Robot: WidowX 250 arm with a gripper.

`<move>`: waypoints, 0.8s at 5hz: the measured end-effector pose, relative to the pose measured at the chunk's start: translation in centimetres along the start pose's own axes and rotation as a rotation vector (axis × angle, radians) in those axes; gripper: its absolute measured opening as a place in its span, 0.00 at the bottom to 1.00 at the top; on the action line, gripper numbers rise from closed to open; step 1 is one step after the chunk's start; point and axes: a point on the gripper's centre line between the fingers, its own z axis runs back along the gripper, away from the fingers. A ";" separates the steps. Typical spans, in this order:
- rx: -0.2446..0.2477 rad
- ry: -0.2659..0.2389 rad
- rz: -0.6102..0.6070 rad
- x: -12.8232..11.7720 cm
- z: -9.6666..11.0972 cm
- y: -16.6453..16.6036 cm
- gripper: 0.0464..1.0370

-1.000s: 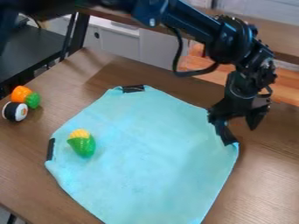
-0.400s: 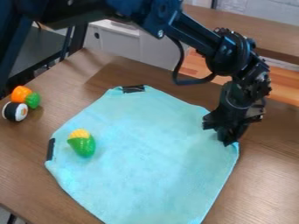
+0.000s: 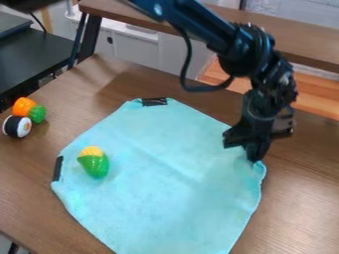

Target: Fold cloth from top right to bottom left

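My gripper (image 3: pixel 254 158) hangs at the right, its fingers closed on the cloth's upper right corner, which is bunched slightly beneath them. The light blue cloth (image 3: pixel 165 178) lies mostly flat across the table, with a faint diagonal crease running through its middle. Dark tape marks its top and left corners. A green and yellow toy corn (image 3: pixel 94 161) rests on the left part of the cloth.
At the table's left edge sit an orange and green toy (image 3: pixel 28 109) and a black and white sushi toy (image 3: pixel 17 126). Wooden table surface (image 3: pixel 301 198) shows right of the cloth. A raised shelf (image 3: pixel 291 32) runs along the back.
The gripper has come down onto the cloth's right corner, closed, and shifted a little left. That corner has moved left with it, and a faint crease has formed.
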 end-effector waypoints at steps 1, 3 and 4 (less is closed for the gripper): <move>-0.069 -0.009 0.023 1.1 3.4 0.3 0.01; -0.108 -0.009 0.052 2.7 7.1 6.7 0.01; -0.103 -0.023 0.039 2.9 8.2 11.6 0.01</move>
